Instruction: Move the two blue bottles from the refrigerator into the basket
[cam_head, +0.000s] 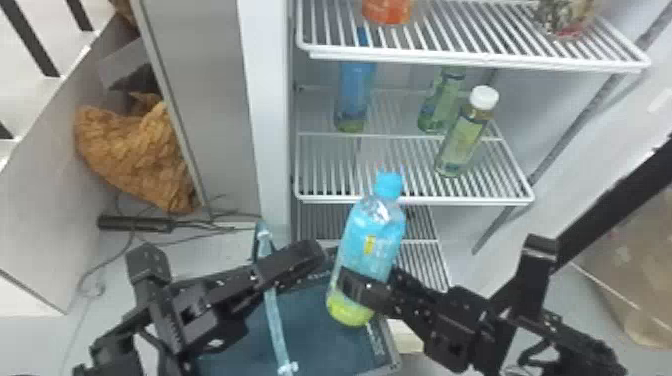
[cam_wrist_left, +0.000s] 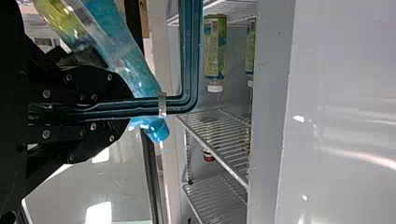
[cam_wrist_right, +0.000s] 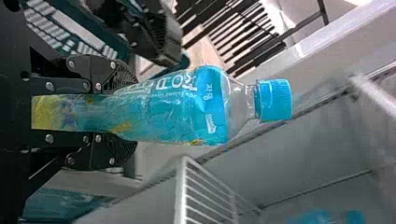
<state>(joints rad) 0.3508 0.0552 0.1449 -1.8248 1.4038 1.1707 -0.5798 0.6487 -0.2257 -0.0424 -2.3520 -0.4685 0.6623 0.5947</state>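
My right gripper (cam_head: 367, 287) is shut around the lower part of a blue bottle (cam_head: 375, 240), cap up and slightly tilted, in front of the refrigerator shelves. In the right wrist view the bottle (cam_wrist_right: 173, 109) sits between both fingers of the right gripper (cam_wrist_right: 126, 112). The other blue bottle (cam_head: 354, 95) stands at the back left of the middle shelf. My left gripper (cam_head: 287, 265) is shut on the handle (cam_head: 272, 310) of the dark teal basket (cam_head: 320, 335), left of the held bottle. The left wrist view has the left gripper (cam_wrist_left: 123, 106) closed on the handle (cam_wrist_left: 149, 105).
Two green bottles (cam_head: 462, 140) stand on the right of the middle shelf (cam_head: 400, 200). The upper shelf (cam_head: 450, 55) holds an orange container (cam_head: 387, 10). At left are a refrigerator side panel (cam_head: 210, 100), a brown bundle (cam_head: 135, 150) and cables on the floor.
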